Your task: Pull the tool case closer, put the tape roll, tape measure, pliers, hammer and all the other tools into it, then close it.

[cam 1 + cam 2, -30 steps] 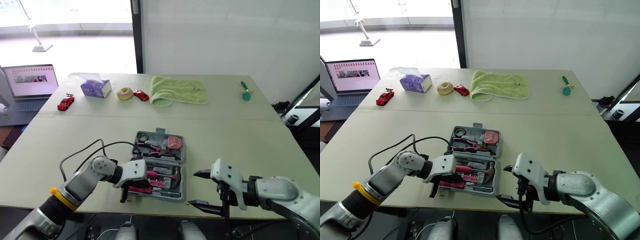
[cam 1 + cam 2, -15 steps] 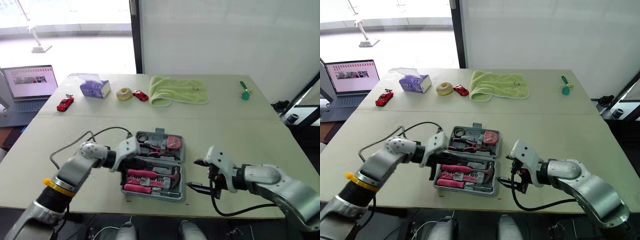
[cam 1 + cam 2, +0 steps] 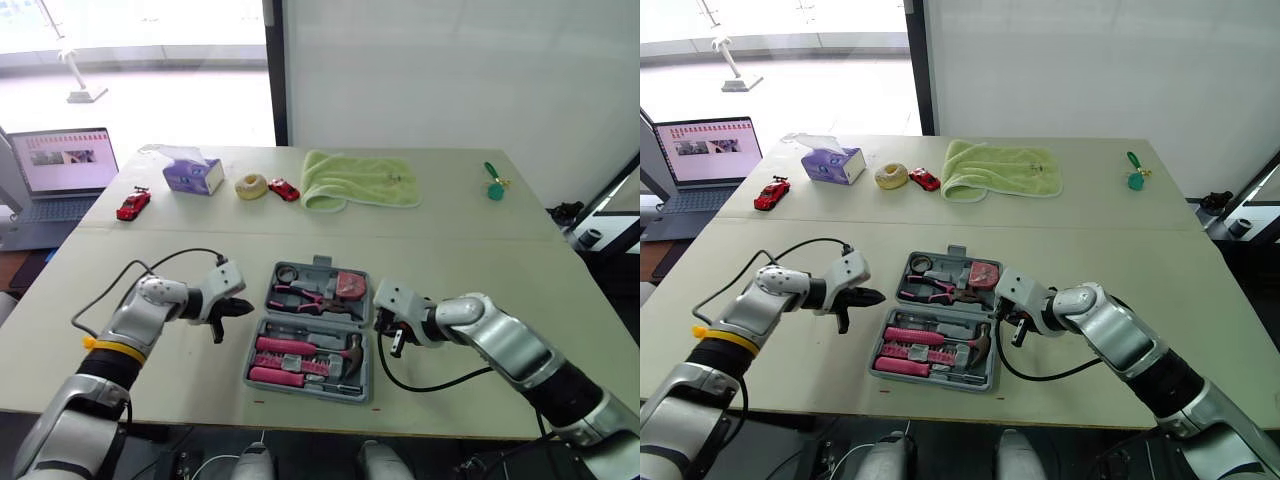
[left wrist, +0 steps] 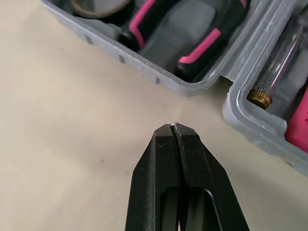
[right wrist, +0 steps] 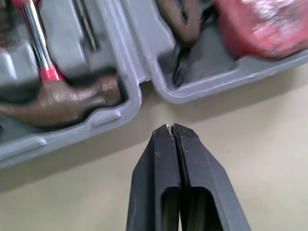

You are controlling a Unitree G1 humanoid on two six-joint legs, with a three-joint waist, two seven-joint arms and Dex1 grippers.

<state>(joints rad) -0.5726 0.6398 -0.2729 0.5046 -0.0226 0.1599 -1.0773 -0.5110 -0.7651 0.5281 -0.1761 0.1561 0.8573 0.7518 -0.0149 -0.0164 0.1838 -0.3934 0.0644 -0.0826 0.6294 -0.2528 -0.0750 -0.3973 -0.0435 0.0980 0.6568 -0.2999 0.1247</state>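
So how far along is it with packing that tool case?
Done: the tool case sits near the front edge of the table, with the hammer, pliers, tape measure and tape roll in their slots. In hand: nothing; the left claw and right claw are both shut and empty, on either side of the case by its hinge. Left: closing the case, which lies open.

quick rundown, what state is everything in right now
tool case: open, lying flat, tools in both halves
hammer: seated in the near half
left gripper: jaws shut, empty, at the case's left side
right gripper: jaws shut, empty, at the case's right side
laptop: open, screen lit
towel: rumpled
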